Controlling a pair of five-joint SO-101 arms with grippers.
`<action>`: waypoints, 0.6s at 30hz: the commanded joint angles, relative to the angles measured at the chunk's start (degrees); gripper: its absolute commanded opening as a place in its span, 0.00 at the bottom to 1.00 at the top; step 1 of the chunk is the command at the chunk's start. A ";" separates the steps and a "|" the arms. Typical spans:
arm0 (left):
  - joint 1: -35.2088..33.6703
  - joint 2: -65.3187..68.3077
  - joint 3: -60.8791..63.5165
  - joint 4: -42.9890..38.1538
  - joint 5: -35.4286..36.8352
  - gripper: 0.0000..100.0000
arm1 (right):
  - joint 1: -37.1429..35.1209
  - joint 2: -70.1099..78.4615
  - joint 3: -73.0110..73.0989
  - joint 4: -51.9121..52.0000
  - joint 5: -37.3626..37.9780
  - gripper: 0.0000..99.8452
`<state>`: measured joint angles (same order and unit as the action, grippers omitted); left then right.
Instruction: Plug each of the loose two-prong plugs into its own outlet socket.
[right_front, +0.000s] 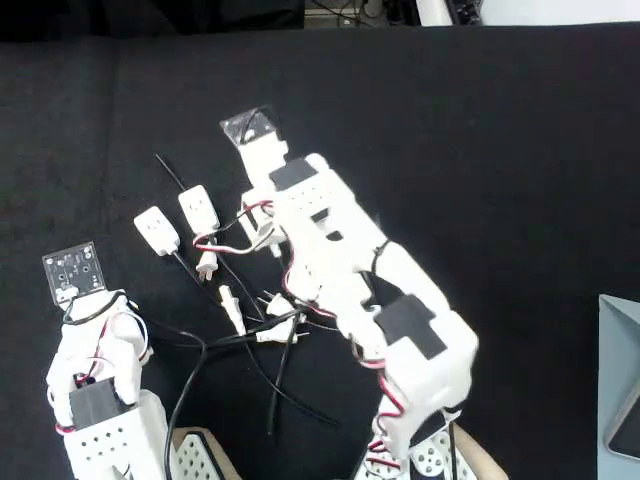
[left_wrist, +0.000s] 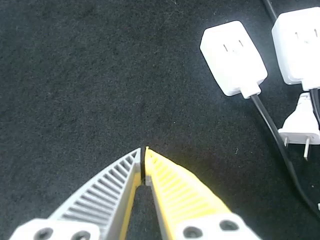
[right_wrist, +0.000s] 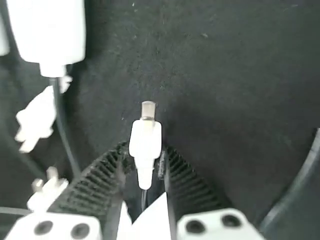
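The right gripper (right_wrist: 144, 150) is pinching a small white plastic two-prong plug (right_wrist: 145, 140) between its black ribbed fingers (right_wrist: 95, 185). It is gripping the plug by its narrow body. The metal prongs are pointing away from the wrist and are showing edge-on as one grey tip. This plug is sitting over the black cloth-covered table (right_front: 480, 150), near the outlets.

Two white rectangular outlet sockets are lying side by side on the cloth, the first socket (left_wrist: 232, 57) just beside the second socket (left_wrist: 300, 47). Each is showing a pair of slim slots on its smooth, rounded-corner face, and each is trailing a black cord (left_wrist: 272, 125).

A loose white plug (left_wrist: 300, 127) is lying flat near those cords, with two bare flat prongs sticking out of its tapered body. In the high view, another loose white plug (right_front: 231, 303) is resting among the tangled cords between the two arms.

The left gripper (left_wrist: 144, 152) is pressed together and holding nothing. Its grey finger (left_wrist: 107, 185) and yellow finger (left_wrist: 175, 185) are meeting at the tips over bare cloth, apart from the sockets.
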<state>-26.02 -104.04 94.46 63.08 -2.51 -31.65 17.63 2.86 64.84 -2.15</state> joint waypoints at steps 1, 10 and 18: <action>-0.48 -0.18 -0.13 -0.70 -0.35 0.03 | 0.88 -11.91 -4.18 5.27 0.44 0.01; -0.48 -0.18 -0.13 -0.70 -0.35 0.03 | 7.03 -32.75 -4.09 12.04 0.35 0.01; -0.48 -0.18 -0.13 -0.70 -0.35 0.03 | 15.47 -47.34 1.19 17.67 0.53 0.01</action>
<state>-26.02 -104.04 94.46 63.08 -2.51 -20.66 -21.85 2.33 81.45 -2.07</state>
